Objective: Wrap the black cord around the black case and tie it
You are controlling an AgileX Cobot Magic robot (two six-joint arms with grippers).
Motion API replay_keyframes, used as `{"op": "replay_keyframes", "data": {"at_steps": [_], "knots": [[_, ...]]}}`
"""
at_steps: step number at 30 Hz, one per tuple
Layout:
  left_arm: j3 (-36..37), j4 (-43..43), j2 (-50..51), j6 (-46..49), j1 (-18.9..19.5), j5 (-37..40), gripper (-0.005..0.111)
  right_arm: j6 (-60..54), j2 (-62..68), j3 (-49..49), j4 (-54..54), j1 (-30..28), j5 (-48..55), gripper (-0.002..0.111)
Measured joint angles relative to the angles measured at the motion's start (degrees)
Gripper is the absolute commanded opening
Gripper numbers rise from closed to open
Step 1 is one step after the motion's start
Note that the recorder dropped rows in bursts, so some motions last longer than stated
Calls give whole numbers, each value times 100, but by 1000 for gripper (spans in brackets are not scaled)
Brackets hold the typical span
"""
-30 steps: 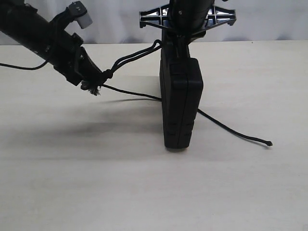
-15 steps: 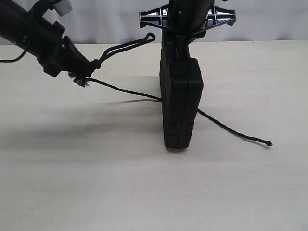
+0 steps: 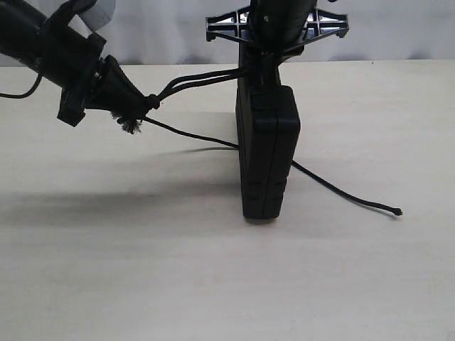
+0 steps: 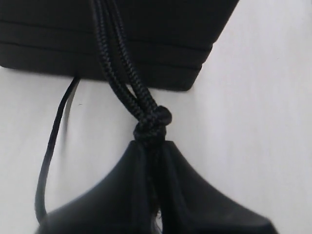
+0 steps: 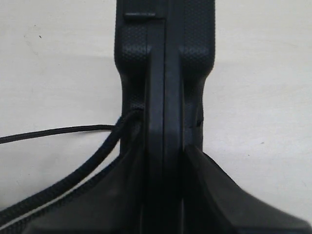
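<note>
Evidently, little is wrapped: the case [image 3: 268,153] is clamped upright on the worktop [image 3: 213,284] by the right fingers [image 5: 214,195], and the cord [image 3: 199,79] is pinched at its knot by the left fingers [image 3: 117,89]; tying is not yet done.

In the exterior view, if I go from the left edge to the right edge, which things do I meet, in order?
left gripper, shut on the cord → black cord, its double strand → black case, standing on edge → knotted tip of the cord
</note>
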Motion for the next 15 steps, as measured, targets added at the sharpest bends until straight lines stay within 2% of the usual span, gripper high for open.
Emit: {"op": "replay_keyframes", "data": {"at_steps": [5,9,15], "knots": [[0,-17,0,232,-50,12,0,0,0,0,0,0,0,4],[0,-112,0,253,-300,-2,0,0,0,0,0,0,0,4],[0,6,0,241,-761,-775,0,0,0,0,0,0,0,4]]}}
